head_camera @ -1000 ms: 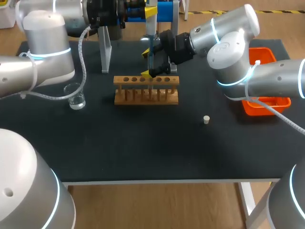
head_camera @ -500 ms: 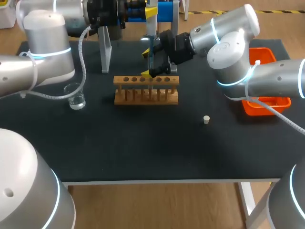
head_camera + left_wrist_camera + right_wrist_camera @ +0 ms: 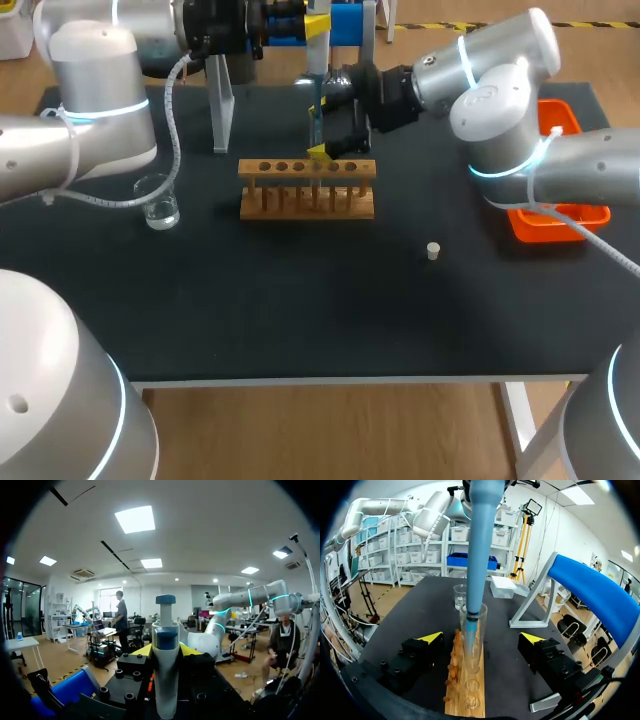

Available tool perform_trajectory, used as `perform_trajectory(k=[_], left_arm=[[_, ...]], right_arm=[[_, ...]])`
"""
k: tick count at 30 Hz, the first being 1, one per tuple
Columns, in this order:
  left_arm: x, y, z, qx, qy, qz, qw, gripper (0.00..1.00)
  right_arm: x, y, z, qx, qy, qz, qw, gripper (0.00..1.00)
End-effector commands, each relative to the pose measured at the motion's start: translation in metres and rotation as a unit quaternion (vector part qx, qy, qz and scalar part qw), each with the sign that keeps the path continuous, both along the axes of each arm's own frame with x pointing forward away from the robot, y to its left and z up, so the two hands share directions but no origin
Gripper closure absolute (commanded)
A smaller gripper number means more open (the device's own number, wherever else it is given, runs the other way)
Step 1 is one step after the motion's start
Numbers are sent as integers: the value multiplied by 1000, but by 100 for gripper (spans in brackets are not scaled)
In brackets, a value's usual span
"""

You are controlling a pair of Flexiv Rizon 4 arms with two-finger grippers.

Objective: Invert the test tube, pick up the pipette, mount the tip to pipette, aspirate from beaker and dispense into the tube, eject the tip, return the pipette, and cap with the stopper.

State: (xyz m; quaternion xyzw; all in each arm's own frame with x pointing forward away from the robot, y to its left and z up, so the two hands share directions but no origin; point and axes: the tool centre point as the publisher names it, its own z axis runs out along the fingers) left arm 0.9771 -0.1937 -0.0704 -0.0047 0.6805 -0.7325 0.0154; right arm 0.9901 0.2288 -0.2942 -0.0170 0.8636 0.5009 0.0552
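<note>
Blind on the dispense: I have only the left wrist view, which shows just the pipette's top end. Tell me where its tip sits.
Observer: The right wrist view shows the pipette tip down inside the mouth of the test tube.
Operator: Report what holds the tube.
Observer: It stands upright in the wooden rack. The right gripper is open, with a finger on either side, touching nothing.
Operator: Locate the stopper.
Observer: In the head view the stopper lies on the table, apart from the rack, nearer the robot and to the right.
</note>
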Motion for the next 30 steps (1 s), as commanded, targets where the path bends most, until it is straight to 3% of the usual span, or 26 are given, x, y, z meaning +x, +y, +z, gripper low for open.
perform_trajectory(k=[1,18,23,30], left_arm=[[2,1,0,0,0,-3,1000,100],[2,1,0,0,0,-3,1000,100],[2,1,0,0,0,-3,1000,100],[2,1,0,0,0,-3,1000,100]], right_arm=[[-8,-25,8,7,1,0,1000,0],[-10,-82,31,67,1,-23,998,0],[-13,-97,54,90,-14,-29,995,0],[-15,-120,107,144,-5,-41,989,0]])
